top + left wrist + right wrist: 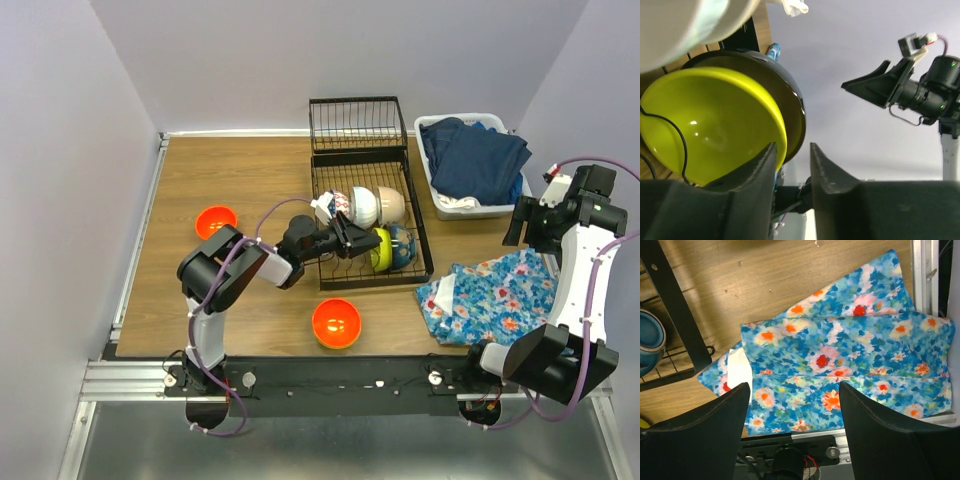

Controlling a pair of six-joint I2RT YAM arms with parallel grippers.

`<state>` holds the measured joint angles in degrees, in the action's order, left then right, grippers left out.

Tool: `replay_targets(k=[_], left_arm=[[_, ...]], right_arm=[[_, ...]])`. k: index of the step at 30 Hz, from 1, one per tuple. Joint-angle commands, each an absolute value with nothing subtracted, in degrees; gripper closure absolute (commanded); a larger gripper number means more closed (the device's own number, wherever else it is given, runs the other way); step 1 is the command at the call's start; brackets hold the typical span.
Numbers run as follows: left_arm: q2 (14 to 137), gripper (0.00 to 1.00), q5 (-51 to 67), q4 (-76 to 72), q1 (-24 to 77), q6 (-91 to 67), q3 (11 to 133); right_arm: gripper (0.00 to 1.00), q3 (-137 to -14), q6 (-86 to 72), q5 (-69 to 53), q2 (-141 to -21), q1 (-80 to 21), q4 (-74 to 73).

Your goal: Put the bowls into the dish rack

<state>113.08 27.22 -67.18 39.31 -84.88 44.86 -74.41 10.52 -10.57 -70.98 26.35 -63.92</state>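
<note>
The black wire dish rack (420, 235) holds a patterned bowl (335, 205), a white bowl (362, 205), a cream bowl (391, 203), a lime green bowl (381, 250) and a blue bowl (402, 247), all on edge. Two orange bowls (216, 221) (336, 322) sit on the table. My left gripper (354, 240) reaches into the rack beside the lime green bowl. In the left wrist view the left gripper (792, 146) is open, its jaws a little apart. The lime green bowl's (710, 125) rim lies beside the left finger (757, 170), between the open fingers. My right gripper (522, 228) (792, 387) hangs open and empty.
A white tub (440, 205) of dark blue clothes stands right of the rack. A blue floral cloth (490, 295) (840, 340) lies under the right gripper. The rack's corner (675, 315) and the blue bowl (650, 340) show at the left of the right wrist view.
</note>
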Motion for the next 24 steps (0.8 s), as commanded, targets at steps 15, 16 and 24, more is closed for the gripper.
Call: replay_targets(k=[15,16,24], left_arm=[[83.4,0.51,38.0,-6.5,23.8,-42.0,47.4],[81.8,0.51,38.4,-2.2,22.6,-37.6,49.1],[83.6,0.47,27.8,44.2,12.7,19.9,73.5]], right_arm=[[0.2,-74.9,10.9,-17.7,-71.3,26.4,-61.3],[0.2,-75.1,11.0,-18.4,-71.4,26.4,-60.8],[0.2,-78.0,12.5,-24.4,-72.0,26.4,-57.8]])
